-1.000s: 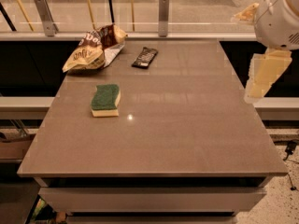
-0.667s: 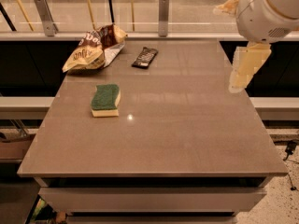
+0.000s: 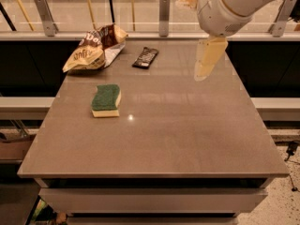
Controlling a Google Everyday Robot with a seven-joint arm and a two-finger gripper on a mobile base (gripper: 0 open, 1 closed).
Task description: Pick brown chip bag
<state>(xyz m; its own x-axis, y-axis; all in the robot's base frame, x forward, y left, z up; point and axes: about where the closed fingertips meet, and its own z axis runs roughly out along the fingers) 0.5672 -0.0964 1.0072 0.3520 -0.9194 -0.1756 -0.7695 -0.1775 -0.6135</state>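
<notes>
At the far left corner of the table [image 3: 187, 139], the brown chip bag [image 3: 93, 50] is seen lying crumpled on its side. Its tan and dark brown foil is wrinkled, white lettering is shown on the upper face, and a strip of silver lining is exposed along its right edge. It is rested on the tabletop close to the back edge, and it is touched by nothing. Nearer the front and slightly to the right, a green-and-yellow sponge [image 3: 106, 100] is laid flat, green side up, well apart from the bag. Further right, near the back edge, a small dark candy bar wrapper [image 3: 145, 57] is placed flat at a slant, near the bag, with a gap of bare table between them. Over the far right part of the table, the gripper [image 3: 207, 59] is held in the air beneath a rounded white wrist housing [image 3: 225, 8], a pale yellow part being hung downwards above the surface. Nothing is carried by it, and it is well apart from the bag, the wrapper being found between the two. It is spread fully open. At the far right, behind the table, a metal post [image 3: 280, 15] is fixed to the ledge
</notes>
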